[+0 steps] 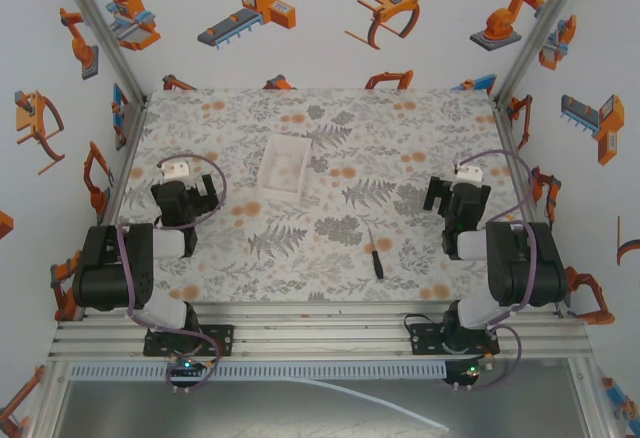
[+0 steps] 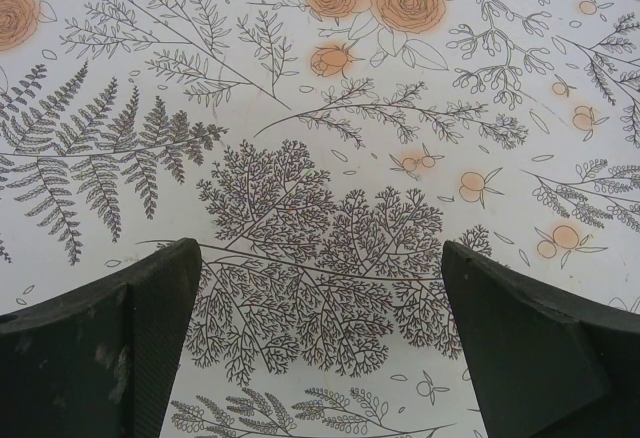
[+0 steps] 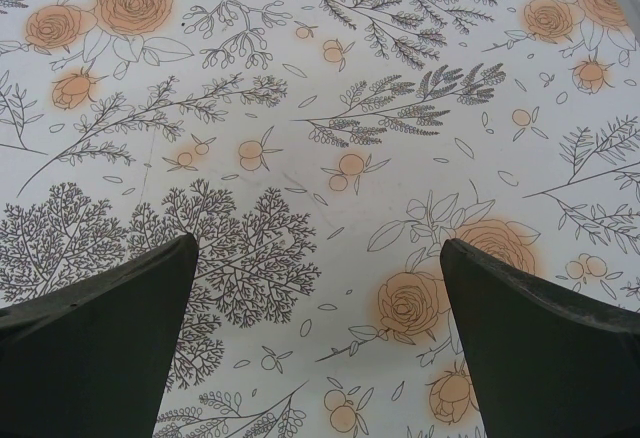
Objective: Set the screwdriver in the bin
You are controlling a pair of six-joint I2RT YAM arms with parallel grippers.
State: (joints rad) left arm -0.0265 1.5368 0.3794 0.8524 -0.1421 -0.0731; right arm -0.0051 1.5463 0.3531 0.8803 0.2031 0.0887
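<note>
Top external view: one screwdriver [image 1: 375, 253], one bin [image 1: 283, 166], two arms. Both arms are folded low, one at each side of the flowery table [image 1: 400, 138]. The left gripper [image 1: 175, 168] and right gripper [image 1: 470, 170] have their fingers spread wide and hold nothing. The screwdriver is small, thin and dark-handled. It lies flat on the table near the right arm, well apart from the white bin.

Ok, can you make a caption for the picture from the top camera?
A little black screwdriver lies on the flowery table near the right arm, not yet in the white bin.
</note>
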